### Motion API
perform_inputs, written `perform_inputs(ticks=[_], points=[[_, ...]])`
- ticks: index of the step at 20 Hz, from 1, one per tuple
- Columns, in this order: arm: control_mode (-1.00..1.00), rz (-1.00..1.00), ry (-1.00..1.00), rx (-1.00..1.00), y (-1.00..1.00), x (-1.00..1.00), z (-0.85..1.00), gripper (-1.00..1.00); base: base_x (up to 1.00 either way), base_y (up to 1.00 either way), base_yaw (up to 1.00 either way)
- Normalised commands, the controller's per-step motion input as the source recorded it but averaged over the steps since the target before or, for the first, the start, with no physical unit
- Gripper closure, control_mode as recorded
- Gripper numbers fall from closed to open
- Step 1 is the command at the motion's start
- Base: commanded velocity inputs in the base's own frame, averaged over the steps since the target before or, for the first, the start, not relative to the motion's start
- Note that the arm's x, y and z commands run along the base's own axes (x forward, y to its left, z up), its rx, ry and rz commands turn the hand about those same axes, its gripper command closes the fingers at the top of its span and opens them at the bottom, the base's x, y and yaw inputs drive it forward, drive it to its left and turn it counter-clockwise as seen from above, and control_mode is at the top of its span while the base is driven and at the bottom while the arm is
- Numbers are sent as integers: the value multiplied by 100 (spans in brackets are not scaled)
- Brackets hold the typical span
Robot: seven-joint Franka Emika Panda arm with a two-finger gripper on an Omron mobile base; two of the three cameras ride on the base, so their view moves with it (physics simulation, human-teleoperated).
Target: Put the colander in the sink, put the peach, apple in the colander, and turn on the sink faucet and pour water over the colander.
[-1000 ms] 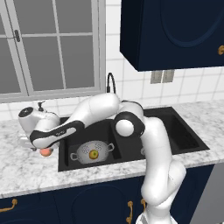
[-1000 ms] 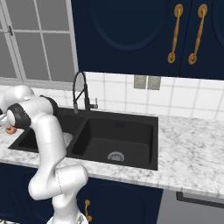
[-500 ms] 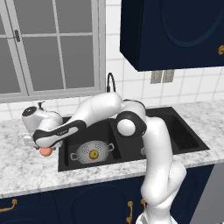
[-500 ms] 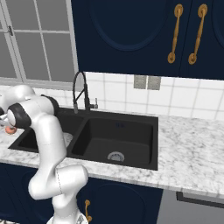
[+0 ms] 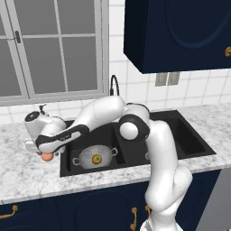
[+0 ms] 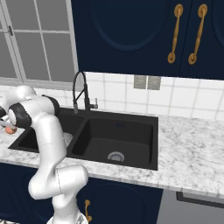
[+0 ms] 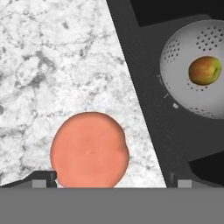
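The gripper (image 7: pixel 111 181) straddled the peach (image 7: pixel 89 150), fingers spread wide, near the counter's (image 7: pixel 52 65) sink-side edge for transfer to the colander (image 7: pixel 197 74).

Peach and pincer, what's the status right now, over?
Pincer over the counter left of the sink, peach right beneath it; grip unclear. Apple sits in the colander in the basin. Nothing in the way.

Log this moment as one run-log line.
colander: in sink | apple: in colander | peach: on counter, between pincer fingers | faucet: off
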Motion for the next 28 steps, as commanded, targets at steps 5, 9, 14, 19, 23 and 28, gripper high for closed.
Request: perform_inputs(ticks=[5,9,14,19,23,28], points=[[-100,0,0,0,0,5,-17,-100,0,0,0],[-100,0,0,0,0,14,-16,-100,0,0,0],[-100,0,0,0,0,16,-21,-100,0,0,0],[-100,0,0,0,9,19,-21,-100,0,0,0],[-100,0,0,0,18,19,-28,100,0,0,0],[-100,-2,0,0,-6,2,-4,100,0,0,0]])
